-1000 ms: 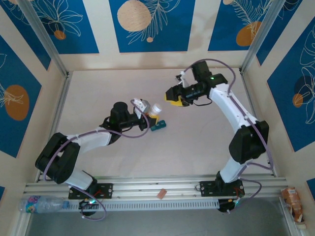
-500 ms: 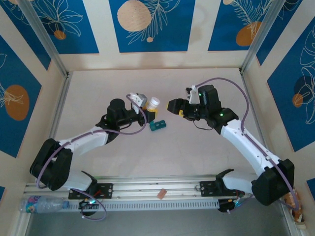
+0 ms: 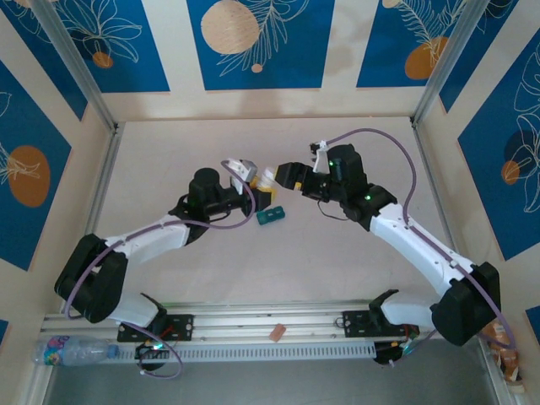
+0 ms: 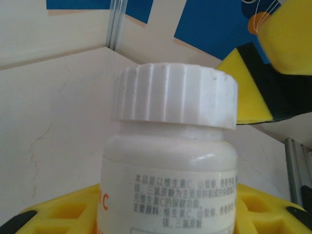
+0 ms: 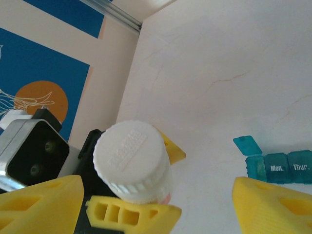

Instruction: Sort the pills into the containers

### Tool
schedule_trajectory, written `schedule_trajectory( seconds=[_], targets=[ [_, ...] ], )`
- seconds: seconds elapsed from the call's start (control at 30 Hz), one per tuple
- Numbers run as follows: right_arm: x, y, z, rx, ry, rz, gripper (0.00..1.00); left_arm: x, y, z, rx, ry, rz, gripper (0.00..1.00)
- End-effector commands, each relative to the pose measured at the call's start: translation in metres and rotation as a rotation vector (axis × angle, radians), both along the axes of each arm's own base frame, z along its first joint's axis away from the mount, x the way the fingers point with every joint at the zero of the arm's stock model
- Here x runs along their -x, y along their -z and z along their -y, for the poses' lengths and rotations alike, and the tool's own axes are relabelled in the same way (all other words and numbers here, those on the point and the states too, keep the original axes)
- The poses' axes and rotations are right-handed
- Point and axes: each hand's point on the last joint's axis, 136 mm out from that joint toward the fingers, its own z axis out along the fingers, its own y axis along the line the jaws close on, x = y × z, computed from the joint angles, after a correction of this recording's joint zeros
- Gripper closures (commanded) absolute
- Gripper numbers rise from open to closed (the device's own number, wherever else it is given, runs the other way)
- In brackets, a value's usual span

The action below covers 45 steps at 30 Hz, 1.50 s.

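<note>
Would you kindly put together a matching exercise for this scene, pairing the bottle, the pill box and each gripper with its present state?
Things:
1. white bottle
2. pill box
3. left gripper
4. right gripper

States:
A. open, its fingers standing apart on either side of the cap
B. lying on the table with one end lid up
C. capped and held
D. shut on the bottle's body

Pairs: 1-C, 2-B, 3-D, 4-A
</note>
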Motion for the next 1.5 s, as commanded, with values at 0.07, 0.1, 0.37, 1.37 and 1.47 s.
schedule_trajectory(
  seconds=[0.07, 0.1, 0.37, 1.37, 1.47],
  targets=[
    [-0.006, -0.022, -0.009, -0.02, -0.012, 0.067, 0.21, 0.004, -0.007, 0.011, 0.014, 0.042, -0.003, 1.0],
    [-0.006, -0.022, -0.01, -0.021, -0.017, 0.064, 0.21, 0.005, -0.006, 0.011, 0.012, 0.043, -0.005, 1.0],
    [-0.01, -0.014, -0.02, -0.016, -0.049, 0.035, 0.28, 0.006, -0.004, 0.017, 0.006, 0.06, -0.008, 1.0],
    [-0.001, -0.028, -0.012, -0.158, -0.452, 0.281, 0.61, 0.014, -0.041, 0.017, 0.199, 0.14, -0.01, 1.0],
    [-0.004, -0.03, -0.007, -0.162, -0.458, 0.276, 0.6, 0.012, -0.044, 0.016, 0.225, 0.143, -0.025, 1.0]
  ],
)
